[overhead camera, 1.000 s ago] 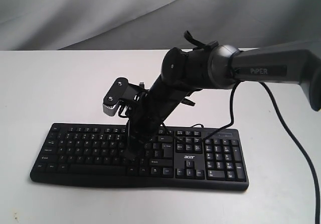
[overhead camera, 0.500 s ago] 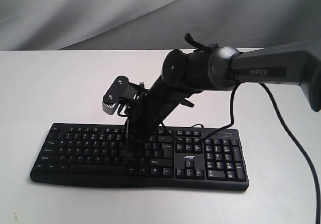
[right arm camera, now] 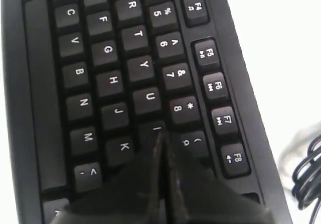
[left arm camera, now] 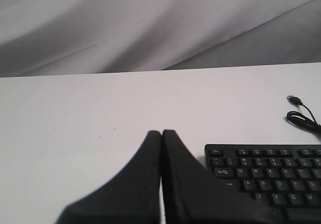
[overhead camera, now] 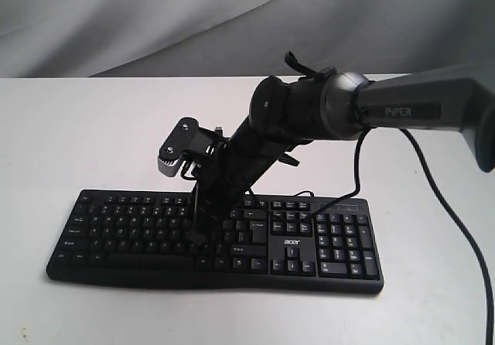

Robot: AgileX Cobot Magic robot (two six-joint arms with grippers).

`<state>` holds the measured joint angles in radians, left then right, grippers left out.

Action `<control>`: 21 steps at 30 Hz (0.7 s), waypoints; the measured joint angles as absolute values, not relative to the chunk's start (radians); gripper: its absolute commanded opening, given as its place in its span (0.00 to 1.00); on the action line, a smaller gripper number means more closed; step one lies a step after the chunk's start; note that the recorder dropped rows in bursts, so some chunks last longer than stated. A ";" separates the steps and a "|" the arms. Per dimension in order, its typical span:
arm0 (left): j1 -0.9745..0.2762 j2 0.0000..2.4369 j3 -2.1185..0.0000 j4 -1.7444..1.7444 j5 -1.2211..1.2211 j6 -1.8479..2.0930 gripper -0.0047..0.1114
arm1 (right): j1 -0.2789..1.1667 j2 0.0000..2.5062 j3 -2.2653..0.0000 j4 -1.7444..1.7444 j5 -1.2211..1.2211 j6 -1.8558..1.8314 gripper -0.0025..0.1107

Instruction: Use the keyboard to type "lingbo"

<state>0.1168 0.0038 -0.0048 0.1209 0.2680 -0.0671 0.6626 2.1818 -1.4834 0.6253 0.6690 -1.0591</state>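
Wide flat black keyboard (overhead camera: 124, 229) lies flat on the white table (overhead camera: 93, 128). Right end effector (right arm camera: 159, 136): fingers pressed together, holding nothing, tip at the I key (right arm camera: 150, 128). Left end effector (left arm camera: 161, 133): fingers together, empty, over bare table beside the keyboard's corner.

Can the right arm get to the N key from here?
Probably yes: the shut right gripper sits at the I key of the flat black keyboard; the N key is near, with nothing between.
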 measured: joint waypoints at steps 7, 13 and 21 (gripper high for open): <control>0.117 0.004 -0.005 0.121 0.268 -0.067 0.04 | 0.658 2.191 -1.483 0.643 0.678 -1.059 0.02; 0.117 0.004 -0.005 0.121 0.268 -0.067 0.04 | 0.658 2.117 -1.479 0.605 0.702 -1.059 0.02; 0.117 0.004 -0.005 0.121 0.268 -0.067 0.04 | 0.636 1.889 -1.474 0.537 0.678 -0.992 0.02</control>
<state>0.1168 0.0038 -0.0048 0.1209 0.2680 -0.0671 0.6360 1.8886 -1.4738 0.5371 0.6780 -0.9917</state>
